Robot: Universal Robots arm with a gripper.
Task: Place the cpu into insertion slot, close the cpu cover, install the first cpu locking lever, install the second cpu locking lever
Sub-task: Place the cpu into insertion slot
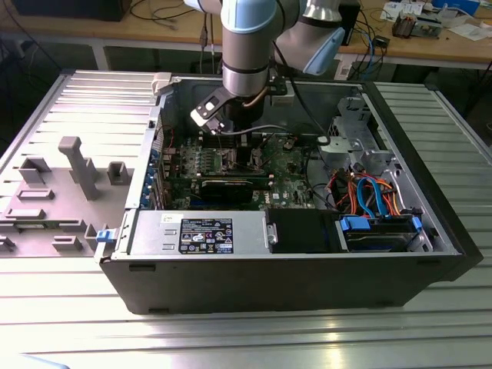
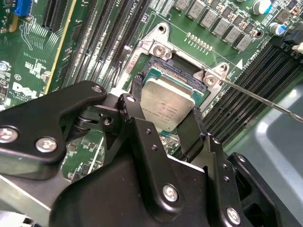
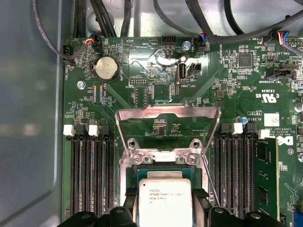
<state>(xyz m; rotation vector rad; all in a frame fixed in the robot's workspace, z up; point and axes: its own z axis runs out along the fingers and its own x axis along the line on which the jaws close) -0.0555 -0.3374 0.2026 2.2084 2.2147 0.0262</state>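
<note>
Astride the cpu (image 2: pixel 168 101) at two opposite edges, the gripper (image 2: pixel 166 98) was part open, not yet clenched on it, one black finger (image 2: pixel 137 87) at each side, as both wrist views showed. The cpu sat square over the socket (image 3: pixel 163 171), silver top up. Whether it was fully seated in the socket could not be told. Nothing lay between the two.

Just beyond the cpu, the cover (image 3: pixel 137 113) stood raised on its hinge, tipped back clear of the socket, its window framing bare board (image 3: pixel 227 71). One lever (image 2: pixel 258 97), a thin steel rod, ran out from the socket's corner bracket, free of the cover and slanting away over the slots (image 2: pixel 265 75) beside it. In the first wrist view, banks of these black slots flanked the socket on both sides, near the fingers but apart from them.

Farther on, past the cover, lay the round battery (image 3: pixel 107 67), well apart from the socket. Beyond that, black cables (image 3: pixel 129 14) crossed the board's edge.

In the exterior view the arm (image 1: pixel 246 46) reached down into the open case (image 1: pixel 292 284), over the board's middle. A power supply (image 1: pixel 200 231) and a blue drive bay (image 1: pixel 380 231) lined the case's near side. A grey tray (image 1: pixel 77 165) stood outside, on the exterior view's left.
</note>
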